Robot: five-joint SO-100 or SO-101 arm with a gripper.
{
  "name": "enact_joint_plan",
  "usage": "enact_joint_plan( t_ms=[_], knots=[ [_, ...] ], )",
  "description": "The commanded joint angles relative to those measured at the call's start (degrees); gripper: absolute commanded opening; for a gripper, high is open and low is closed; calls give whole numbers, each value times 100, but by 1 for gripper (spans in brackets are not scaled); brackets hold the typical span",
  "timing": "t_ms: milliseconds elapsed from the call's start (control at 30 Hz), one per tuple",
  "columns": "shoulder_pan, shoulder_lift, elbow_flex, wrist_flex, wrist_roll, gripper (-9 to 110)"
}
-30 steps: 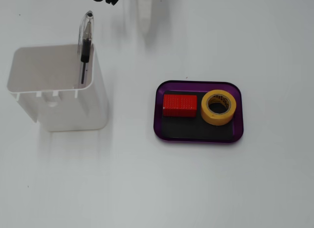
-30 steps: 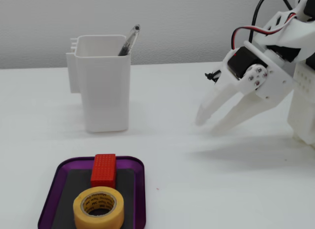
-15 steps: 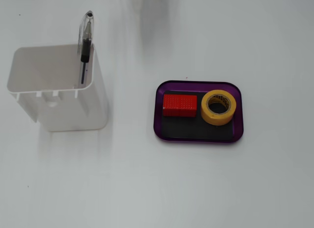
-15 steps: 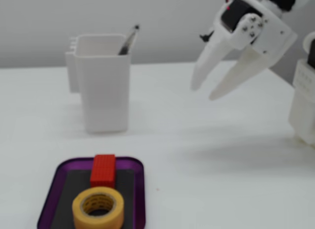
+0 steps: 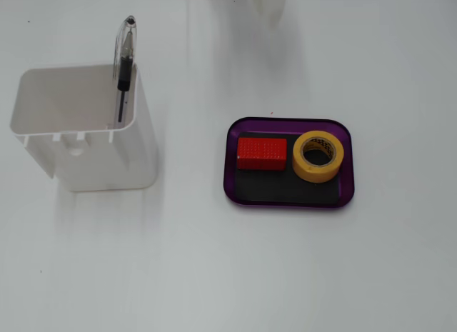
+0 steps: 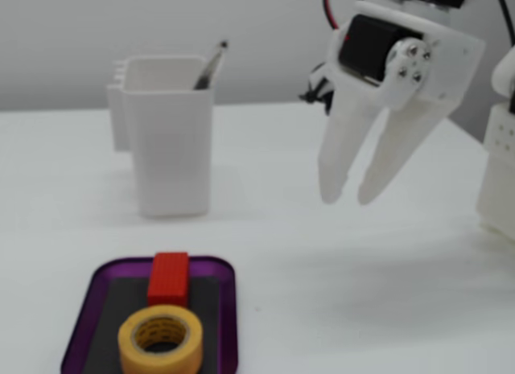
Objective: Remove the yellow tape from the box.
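Far left on the table [image 5: 214, 275]: white container [image 5: 86, 132], pen [image 5: 125, 68] leaning inside, well clear of the action. Then the box [image 5: 289, 201], red block [image 5: 261, 153] on its left side, yellow tape [image 5: 318, 156] lying flat at its right, hole up, probably an easy reach from above. In the side-on fixed view, tool [image 6: 350, 199] hanging high, fingers pointing down, parted only narrowly, gripping nothing, well away from the tape.

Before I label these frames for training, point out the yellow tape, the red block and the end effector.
yellow tape [image 5: 336, 159]: a fixed view, right side of its ring.
red block [image 5: 261, 153]: a fixed view, middle of its top face.
end effector [image 6: 348, 199]: a fixed view, between its fingertips.
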Motion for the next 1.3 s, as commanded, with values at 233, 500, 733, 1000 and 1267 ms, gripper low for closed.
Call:
enact_joint_plan(
  t_ms=[233, 500, 733, 1000, 1267],
  knots=[
    [-132, -1793, -1503, -26, -18, 15],
    [-132, -3138, -2927, -105, -35, 15],
    [-149, -4438, -3911, -229, -26, 15],
    [-158, -5212, -4456, -360, 0, 15],
    [-563, -5493, -4474, -519, 9, 15]
  ],
)
